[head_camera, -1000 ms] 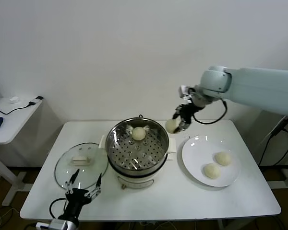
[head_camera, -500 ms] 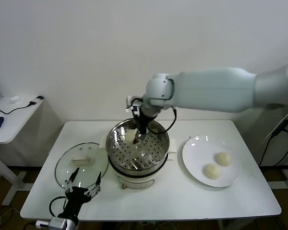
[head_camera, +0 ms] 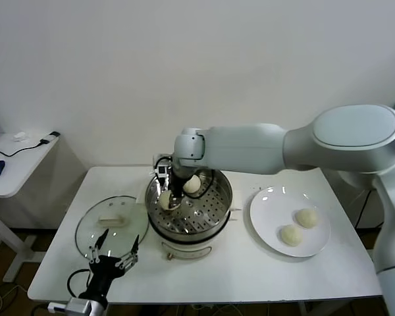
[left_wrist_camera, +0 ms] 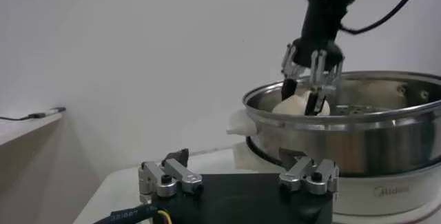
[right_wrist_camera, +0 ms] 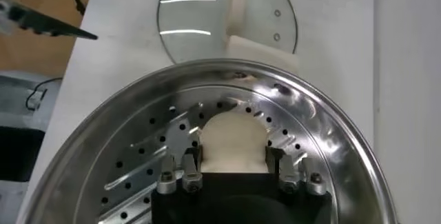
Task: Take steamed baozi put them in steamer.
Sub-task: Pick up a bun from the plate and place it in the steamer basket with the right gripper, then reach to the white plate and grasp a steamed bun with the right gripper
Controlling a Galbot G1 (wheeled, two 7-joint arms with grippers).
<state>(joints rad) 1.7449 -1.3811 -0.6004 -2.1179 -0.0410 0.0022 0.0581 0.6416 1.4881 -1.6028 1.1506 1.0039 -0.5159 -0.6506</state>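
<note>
Right wrist view, baozi on steamer tray, between right hand fingers, grip state unclear.

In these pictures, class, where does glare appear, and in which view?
Head view: bright glints on the shiny round steel steamer rim. Right wrist view: streaks of reflected light on the round glass lid and the perforated tray. Left wrist view: a highlight band along the steamer wall.
</note>
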